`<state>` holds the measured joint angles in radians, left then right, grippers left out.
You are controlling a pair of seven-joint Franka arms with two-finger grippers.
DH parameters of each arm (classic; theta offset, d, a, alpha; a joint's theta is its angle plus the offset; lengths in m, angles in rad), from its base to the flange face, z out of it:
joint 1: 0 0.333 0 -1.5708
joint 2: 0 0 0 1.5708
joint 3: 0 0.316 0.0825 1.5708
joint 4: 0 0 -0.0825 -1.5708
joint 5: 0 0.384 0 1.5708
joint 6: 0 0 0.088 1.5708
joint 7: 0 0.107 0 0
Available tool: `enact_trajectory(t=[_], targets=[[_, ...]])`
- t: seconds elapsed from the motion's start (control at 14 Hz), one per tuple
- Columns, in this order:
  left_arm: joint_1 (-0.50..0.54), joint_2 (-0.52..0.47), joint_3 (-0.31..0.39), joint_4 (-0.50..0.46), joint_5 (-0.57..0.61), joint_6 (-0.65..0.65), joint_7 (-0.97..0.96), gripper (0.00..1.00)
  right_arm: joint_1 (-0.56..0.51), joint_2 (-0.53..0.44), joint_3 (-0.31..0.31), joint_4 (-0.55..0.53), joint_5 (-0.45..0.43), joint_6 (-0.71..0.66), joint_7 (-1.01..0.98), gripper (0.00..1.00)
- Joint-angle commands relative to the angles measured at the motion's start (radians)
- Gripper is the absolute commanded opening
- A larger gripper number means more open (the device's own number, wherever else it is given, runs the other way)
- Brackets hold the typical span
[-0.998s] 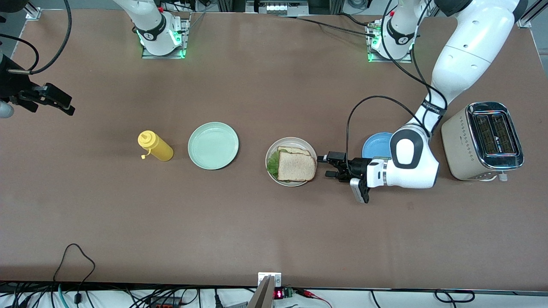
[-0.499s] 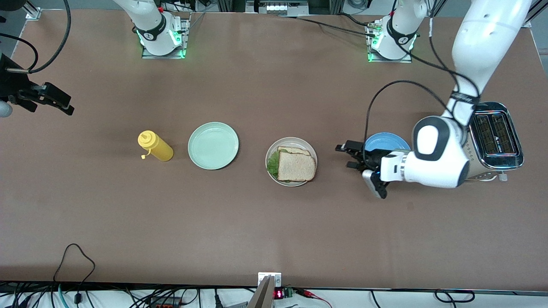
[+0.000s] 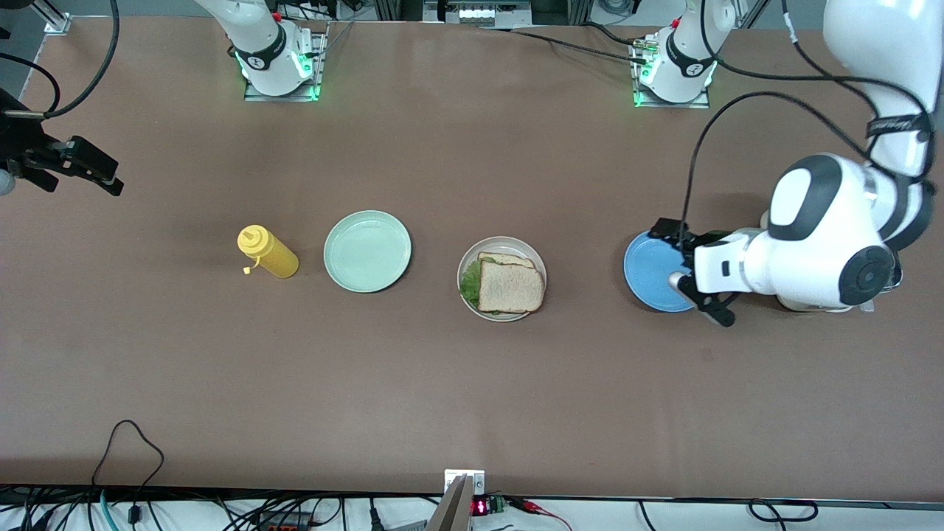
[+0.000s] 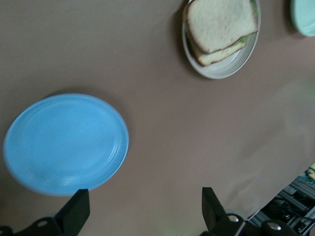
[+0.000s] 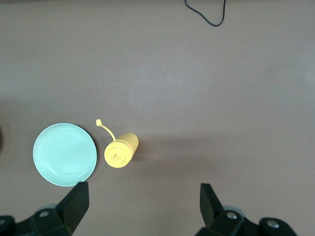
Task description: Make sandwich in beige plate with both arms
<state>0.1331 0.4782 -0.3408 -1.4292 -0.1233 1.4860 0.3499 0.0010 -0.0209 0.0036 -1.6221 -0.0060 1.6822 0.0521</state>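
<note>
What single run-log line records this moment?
sandwich: assembled on beige plate | left gripper: open, empty, over blue plate | right gripper: open, empty, waiting at right arm's table end

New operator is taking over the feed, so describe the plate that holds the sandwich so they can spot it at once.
Three round plates lie in a row across the middle of the brown table. The beige plate is the middle one, between the mint green plate and the blue plate. It alone is off-white and carries the sandwich, with green lettuce showing at its edge.
</note>
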Motion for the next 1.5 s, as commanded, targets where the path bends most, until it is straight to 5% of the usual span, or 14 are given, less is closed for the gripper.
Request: enact_trajectory(t=[0.0,0.29,0.43,0.57,0.78,1.0,1.43], targets=[[-0.009,-0.061,-0.012,0.070,0.169,-0.128,-0.081,1.00,0.000,-0.010,0.006,0.016,0.003,-0.007,-0.017,1.00],[-0.030,-0.140,0.002,0.131,0.246,-0.213,-0.095,1.00,0.001,-0.010,0.006,0.018,0.003,-0.009,-0.017,1.00],[-0.047,-0.197,0.064,0.118,0.226,-0.172,-0.162,1.00,0.001,-0.008,0.007,0.018,0.003,-0.004,-0.017,1.00],[-0.133,-0.333,0.179,-0.010,0.211,-0.043,-0.298,1.00,0.001,-0.007,0.006,0.018,0.004,-0.004,-0.017,1.00],[-0.159,-0.518,0.262,-0.261,0.119,0.150,-0.336,1.00,-0.003,-0.007,0.006,0.018,0.004,-0.004,-0.018,1.00],[-0.222,-0.535,0.371,-0.283,0.106,0.186,-0.312,1.00,-0.003,-0.007,0.006,0.018,0.004,-0.002,-0.018,1.00],[-0.181,-0.546,0.312,-0.272,0.151,0.096,-0.293,1.00,-0.003,-0.005,0.004,0.019,0.026,-0.004,-0.017,1.00]])
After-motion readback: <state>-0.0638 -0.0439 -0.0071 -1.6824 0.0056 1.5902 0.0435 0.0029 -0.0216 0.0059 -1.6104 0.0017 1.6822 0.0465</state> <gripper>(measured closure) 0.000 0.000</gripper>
